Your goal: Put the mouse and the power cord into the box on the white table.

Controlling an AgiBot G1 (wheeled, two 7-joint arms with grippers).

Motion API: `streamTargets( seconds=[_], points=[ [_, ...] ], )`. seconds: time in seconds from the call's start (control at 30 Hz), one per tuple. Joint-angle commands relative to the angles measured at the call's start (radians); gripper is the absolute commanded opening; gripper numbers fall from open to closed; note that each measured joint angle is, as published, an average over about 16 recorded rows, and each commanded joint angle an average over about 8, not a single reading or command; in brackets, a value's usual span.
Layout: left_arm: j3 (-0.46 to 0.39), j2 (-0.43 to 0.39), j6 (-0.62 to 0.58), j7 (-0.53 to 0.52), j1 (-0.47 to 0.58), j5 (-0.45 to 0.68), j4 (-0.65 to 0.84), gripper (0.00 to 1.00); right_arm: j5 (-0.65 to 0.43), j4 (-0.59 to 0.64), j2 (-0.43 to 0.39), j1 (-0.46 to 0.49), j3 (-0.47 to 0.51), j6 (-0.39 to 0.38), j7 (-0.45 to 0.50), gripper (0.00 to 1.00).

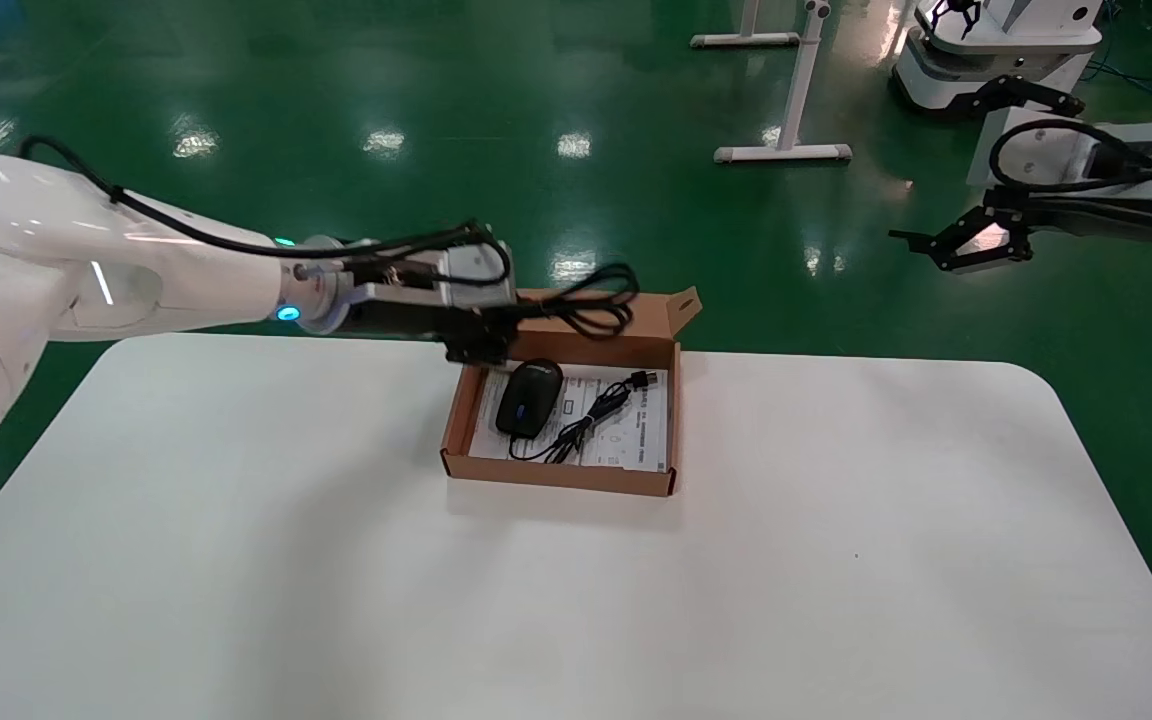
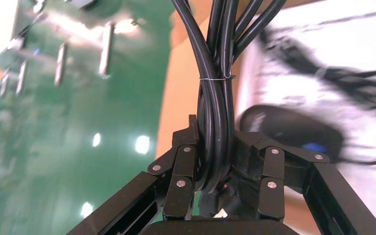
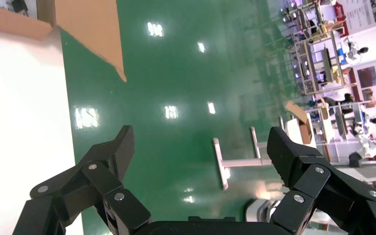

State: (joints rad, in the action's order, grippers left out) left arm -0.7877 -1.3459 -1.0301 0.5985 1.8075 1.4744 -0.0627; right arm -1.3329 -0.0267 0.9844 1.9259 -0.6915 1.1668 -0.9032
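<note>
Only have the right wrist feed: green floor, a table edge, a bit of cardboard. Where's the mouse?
Observer: The mouse lies inside the box, thin cable beside it.
Operator: Power cord in too?
Observer: No. The left gripper is shut on the power cord, holding it above the box's far edge.
Operator: My arm near any of that?
Observer: No. The right gripper hangs open over the floor, beyond the white table.

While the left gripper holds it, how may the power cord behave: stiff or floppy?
Probably semi-floppy: the power cord droops in loose loops beyond the left gripper. A thin tie binds its strands in the left wrist view, so it likely stays bundled. Its glossy surface might slip.
</note>
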Motion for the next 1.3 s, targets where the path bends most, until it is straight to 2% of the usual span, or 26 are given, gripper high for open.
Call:
streamTargets(
  seconds=[0.03, 0.1, 0.13, 0.17, 0.37, 0.4, 0.43, 1.3],
  points=[
    [-0.006, -0.001, -0.031, 0.001, -0.009, 0.006, -0.018, 0.00, -0.001, 0.002, 0.003, 0.002, -0.001, 0.002, 0.000, 1.00],
    [-0.011, 0.000, -0.071, -0.003, -0.014, 0.009, -0.028, 0.00, -0.003, 0.002, 0.005, 0.006, -0.002, 0.006, 0.000, 1.00],
    [-0.014, 0.000, -0.089, -0.005, -0.015, 0.010, -0.032, 0.03, -0.004, 0.003, 0.005, 0.009, -0.003, 0.008, 0.000, 1.00],
    [-0.016, 0.000, -0.107, -0.007, -0.015, 0.012, -0.035, 0.12, -0.005, 0.003, 0.006, 0.011, -0.004, 0.011, 0.000, 1.00],
    [-0.026, 0.001, -0.163, -0.015, -0.011, 0.014, -0.046, 0.87, -0.009, 0.005, 0.005, 0.020, -0.006, 0.021, -0.001, 1.00],
    [-0.027, 0.001, -0.165, -0.015, -0.011, 0.014, -0.046, 0.96, -0.009, 0.006, 0.005, 0.021, -0.006, 0.022, -0.001, 1.00],
    [-0.028, 0.001, -0.167, -0.016, -0.011, 0.014, -0.047, 1.00, -0.009, 0.007, 0.004, 0.021, -0.006, 0.023, -0.001, 1.00],
    [-0.017, 0.018, -0.175, -0.034, -0.028, -0.005, -0.075, 1.00, 0.006, -0.019, -0.004, 0.002, 0.004, 0.033, 0.026, 1.00]
  ],
)
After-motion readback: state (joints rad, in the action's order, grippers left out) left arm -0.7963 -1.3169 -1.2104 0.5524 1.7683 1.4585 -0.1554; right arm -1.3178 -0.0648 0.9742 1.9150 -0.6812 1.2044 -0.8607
